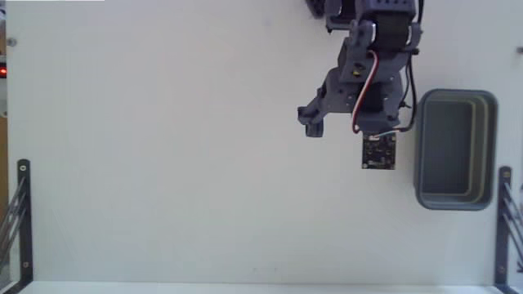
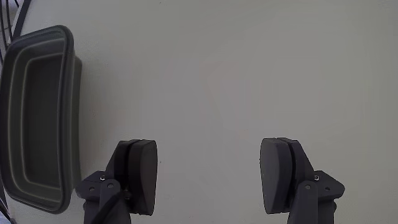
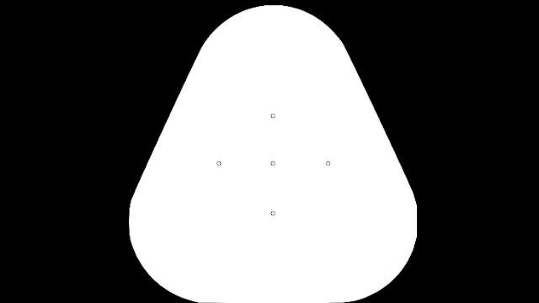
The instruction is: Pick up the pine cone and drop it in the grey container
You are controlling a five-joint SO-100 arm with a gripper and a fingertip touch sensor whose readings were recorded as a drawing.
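No pine cone shows in either view. The grey container (image 1: 455, 149) stands at the right of the white table in the fixed view and at the left edge of the wrist view (image 2: 38, 118); I see nothing inside it. My gripper (image 1: 350, 129) hangs over the table just left of the container in the fixed view. In the wrist view the gripper (image 2: 209, 168) is open, its two dark fingers (image 2: 140, 174) wide apart, with only bare table between them.
Black metal brackets stand at the table's lower left (image 1: 20, 220) and lower right (image 1: 507, 220) corners in the fixed view. The arm's base reaches in from the top edge (image 1: 368, 12). White table surface (image 1: 163, 147) spreads to the left of the arm.
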